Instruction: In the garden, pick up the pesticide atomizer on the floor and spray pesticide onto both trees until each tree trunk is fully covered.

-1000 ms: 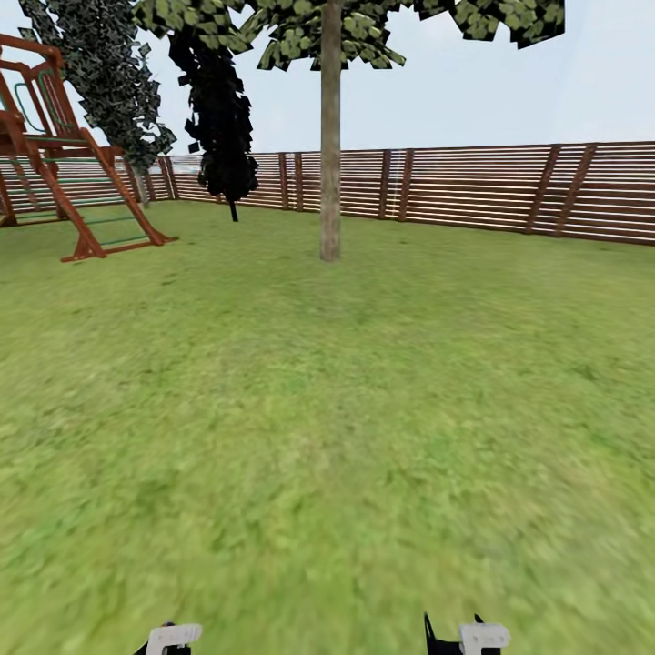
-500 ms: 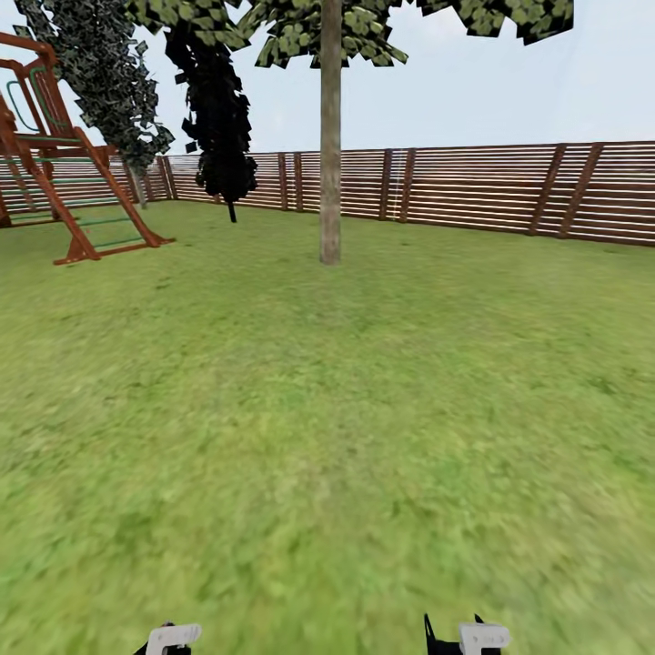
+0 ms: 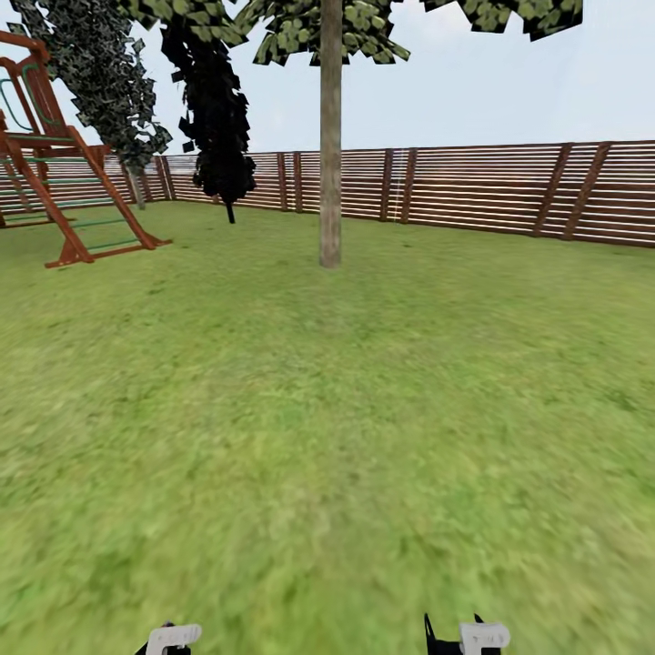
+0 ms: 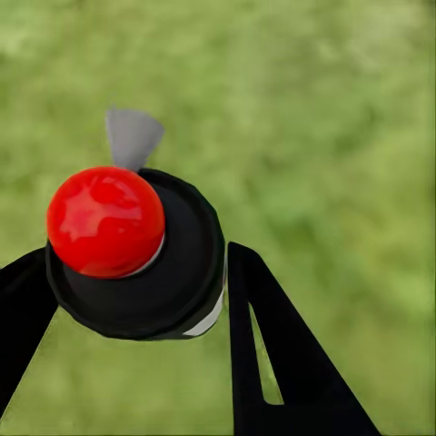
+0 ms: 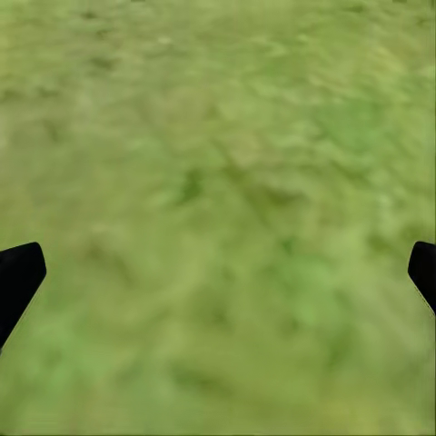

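A wooden climbing frame [image 3: 64, 196] is seen at the left, then black conifers [image 3: 218, 109]. The tree trunk [image 3: 330, 136] stands ahead on the lawn [image 3: 327, 437]. The pesticide atomizer [image 4: 136, 254] is grasped by the left hand [image 4: 136, 300]; the right hand [image 5: 218, 272] is spread wide, holding nothing.

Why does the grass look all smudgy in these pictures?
In the head view the lawn smears near the robot, while the tree trunk and fence stay crisp. In the left wrist view the pesticide atomizer is sharp and the grass blurred. The right wrist view's grass is soft too.
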`<state>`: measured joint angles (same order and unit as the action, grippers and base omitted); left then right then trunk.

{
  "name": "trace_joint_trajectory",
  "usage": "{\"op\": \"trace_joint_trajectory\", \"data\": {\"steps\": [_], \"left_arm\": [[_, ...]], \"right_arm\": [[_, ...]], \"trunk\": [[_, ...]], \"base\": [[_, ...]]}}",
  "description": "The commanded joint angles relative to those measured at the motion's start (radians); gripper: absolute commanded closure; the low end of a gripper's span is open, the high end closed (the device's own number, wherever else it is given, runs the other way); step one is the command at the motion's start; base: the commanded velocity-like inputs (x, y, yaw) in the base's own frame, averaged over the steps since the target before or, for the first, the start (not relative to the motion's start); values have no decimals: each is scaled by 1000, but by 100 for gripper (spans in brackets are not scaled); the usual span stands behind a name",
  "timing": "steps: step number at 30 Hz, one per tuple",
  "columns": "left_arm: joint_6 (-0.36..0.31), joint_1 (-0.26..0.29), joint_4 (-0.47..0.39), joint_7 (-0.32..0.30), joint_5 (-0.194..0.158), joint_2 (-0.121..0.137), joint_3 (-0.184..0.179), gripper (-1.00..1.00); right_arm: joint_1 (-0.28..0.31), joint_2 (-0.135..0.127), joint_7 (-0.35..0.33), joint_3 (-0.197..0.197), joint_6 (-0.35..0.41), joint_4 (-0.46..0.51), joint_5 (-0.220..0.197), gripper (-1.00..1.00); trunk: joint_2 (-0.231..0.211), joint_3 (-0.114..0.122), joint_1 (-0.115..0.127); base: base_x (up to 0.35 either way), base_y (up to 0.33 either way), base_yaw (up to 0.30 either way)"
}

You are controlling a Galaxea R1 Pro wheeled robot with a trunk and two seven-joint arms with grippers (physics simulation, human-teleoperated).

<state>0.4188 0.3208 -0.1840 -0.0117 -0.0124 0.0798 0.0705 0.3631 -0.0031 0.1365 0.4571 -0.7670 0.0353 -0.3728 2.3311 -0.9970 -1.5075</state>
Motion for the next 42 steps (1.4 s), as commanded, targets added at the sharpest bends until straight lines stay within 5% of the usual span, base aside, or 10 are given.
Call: {"op": "trace_joint_trajectory", "data": {"steps": [1,42], "left_arm": [[0,0,0,0,0,0,0,100],[0,0,0,0,0,0,0,100]], "right_arm": [[0,0,0,0,0,0,0,-100],[0,0,0,0,0,0,0,-100]], "trunk": [[0,0,0],[0,0,0]], "base": [[339,0,0],[338,0,0]]}}
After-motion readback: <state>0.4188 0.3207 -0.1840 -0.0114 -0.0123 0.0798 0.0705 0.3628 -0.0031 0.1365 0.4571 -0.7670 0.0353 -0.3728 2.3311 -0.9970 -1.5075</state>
